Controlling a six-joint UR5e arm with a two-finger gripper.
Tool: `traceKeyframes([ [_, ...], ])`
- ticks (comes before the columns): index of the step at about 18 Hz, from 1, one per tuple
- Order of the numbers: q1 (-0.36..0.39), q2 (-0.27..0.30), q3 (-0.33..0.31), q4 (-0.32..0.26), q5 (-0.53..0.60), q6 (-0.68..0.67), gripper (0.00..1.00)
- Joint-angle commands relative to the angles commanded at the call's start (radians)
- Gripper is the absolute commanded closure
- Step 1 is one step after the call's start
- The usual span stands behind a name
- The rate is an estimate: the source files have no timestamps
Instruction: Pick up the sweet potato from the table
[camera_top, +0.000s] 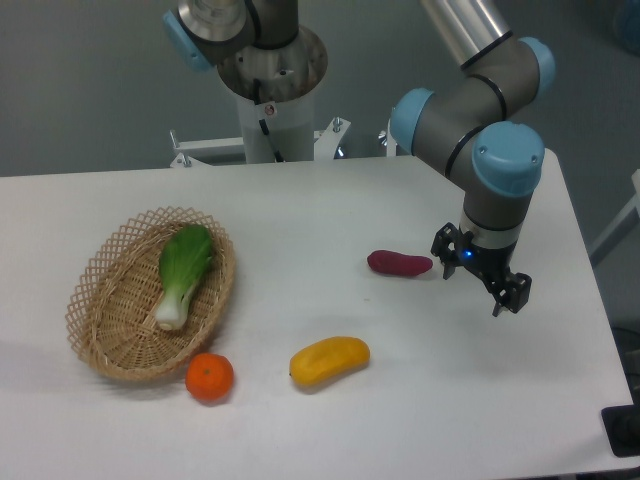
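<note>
The sweet potato (399, 263) is a small dark reddish-purple tuber lying on the white table (330, 200), right of centre. My gripper (478, 279) points down just to the right of it, well above the tabletop. Its two black fingers (443, 250) stand apart and hold nothing. The left finger is higher than the tuber, without contact.
A yellow-orange fruit (329, 361) lies in front of the sweet potato. A round orange (209, 377) sits beside a wicker basket (105, 300) that holds a green vegetable (183, 270). The arm's base column (272, 95) stands at the table's back edge.
</note>
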Motion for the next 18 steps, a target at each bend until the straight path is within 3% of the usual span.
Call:
traceKeyframes([
  [8,-0.006,0.0,-0.024,0.0,0.012,-0.005,0.0],
  [18,-0.026,0.094,-0.233,0.015,0.011,0.099,0.0],
])
